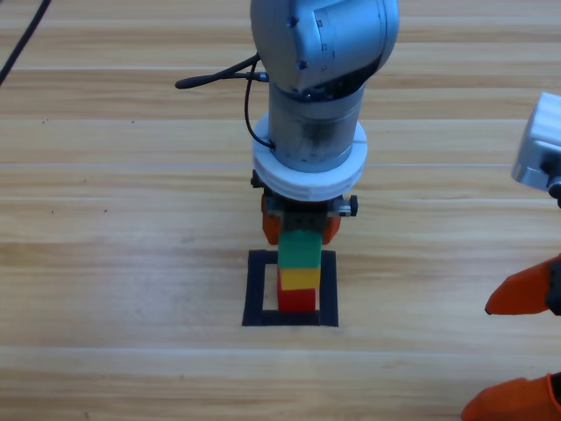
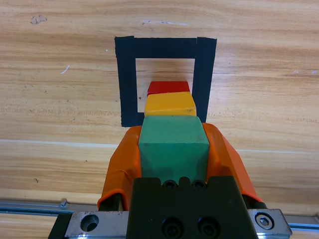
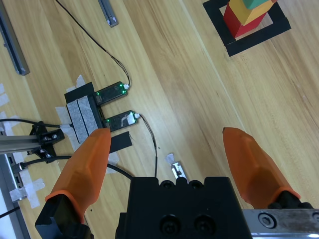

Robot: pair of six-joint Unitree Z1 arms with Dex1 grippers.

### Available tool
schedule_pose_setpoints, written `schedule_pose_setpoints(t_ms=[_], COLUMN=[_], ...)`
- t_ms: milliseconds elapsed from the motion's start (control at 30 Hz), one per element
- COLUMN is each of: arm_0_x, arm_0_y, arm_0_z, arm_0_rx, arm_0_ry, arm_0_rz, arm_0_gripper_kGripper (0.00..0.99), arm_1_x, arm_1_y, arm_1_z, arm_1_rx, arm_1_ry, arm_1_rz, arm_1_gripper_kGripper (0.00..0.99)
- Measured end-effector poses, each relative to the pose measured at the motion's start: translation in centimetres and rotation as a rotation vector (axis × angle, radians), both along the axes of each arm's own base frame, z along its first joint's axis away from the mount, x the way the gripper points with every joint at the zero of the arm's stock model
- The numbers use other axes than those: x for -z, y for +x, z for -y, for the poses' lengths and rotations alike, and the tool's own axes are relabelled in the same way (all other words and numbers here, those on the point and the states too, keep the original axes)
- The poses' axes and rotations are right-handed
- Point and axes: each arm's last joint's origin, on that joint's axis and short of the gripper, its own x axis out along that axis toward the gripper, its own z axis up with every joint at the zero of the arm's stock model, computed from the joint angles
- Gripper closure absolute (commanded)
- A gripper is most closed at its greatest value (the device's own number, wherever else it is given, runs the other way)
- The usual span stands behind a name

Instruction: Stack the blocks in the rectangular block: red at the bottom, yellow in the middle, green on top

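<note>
A: Where does the left gripper (image 2: 173,149) stand?

B: It hangs straight over the taped square, the arm coming down from the top of the high view. Its two orange jaws are clamped on the sides of the green cube (image 2: 173,147), one jaw against each side face.

A: And what lies under that cube?

B: The yellow cube (image 2: 169,104) sits directly beneath the green one, touching it, and the red cube (image 2: 168,87) sits beneath the yellow, on the table (image 1: 131,263). In the high view the three form one upright column, green (image 1: 300,250) over yellow (image 1: 299,278) over red (image 1: 297,299).

A: Is the column inside the outline?

B: Yes. The rectangular block (image 2: 128,84) of black tape frames the base of the column on all sides, below and just ahead of the left gripper's jaw tips. In the left wrist view the red cube stands nearer the tape edge closest to the gripper than the far one.

A: What of the other arm?

B: The right gripper (image 1: 517,351) waits at the right edge of the high view, well apart from the stack, its jaws spread wide with nothing between them. Below and beyond it, the right wrist view shows black cables (image 3: 99,45) and a pair of small black devices (image 3: 114,107) taped down on the wood, with the stack far off past the jaw tips.
</note>
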Motion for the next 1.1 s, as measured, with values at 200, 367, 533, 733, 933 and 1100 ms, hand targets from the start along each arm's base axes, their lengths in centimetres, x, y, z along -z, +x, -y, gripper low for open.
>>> schedule_pose_setpoints(t_ms=[200, 367, 533, 733, 933, 1100], arm_0_x=[0.0, 0.0, -0.2, -6.5, -18.8, -16.7], arm_0_y=[0.0, 0.0, 0.0, -0.8, -6.1, -12.2], arm_0_z=[0.0, 0.0, -0.1, -2.1, -10.1, -17.2], arm_0_rx=[-0.001, -0.002, -0.002, 0.012, 0.056, 0.201], arm_0_ry=[0.0, 0.0, 0.001, -0.057, -0.14, -0.097], arm_0_rz=[0.0, 0.0, 0.007, 0.179, 0.492, 0.593], arm_0_gripper_kGripper=[0.145, 0.048, 0.011, 0.019, 0.019, 0.022], arm_1_x=[0.0, 0.0, 0.0, 0.0, 0.0, -0.1], arm_1_y=[0.0, 0.0, 0.0, 0.0, 0.1, 0.5], arm_1_z=[0.0, 0.0, 0.0, 0.0, 0.0, 0.1], arm_1_rx=[0.0, -0.001, -0.001, -0.005, 0.0, 0.052], arm_1_ry=[0.0, 0.0, -0.002, -0.002, -0.004, -0.036], arm_1_rz=[0.0, 0.0, 0.0, 0.003, 0.009, 0.074], arm_1_gripper_kGripper=[0.001, 0.001, 0.001, 0.001, 0.001, 0.001])
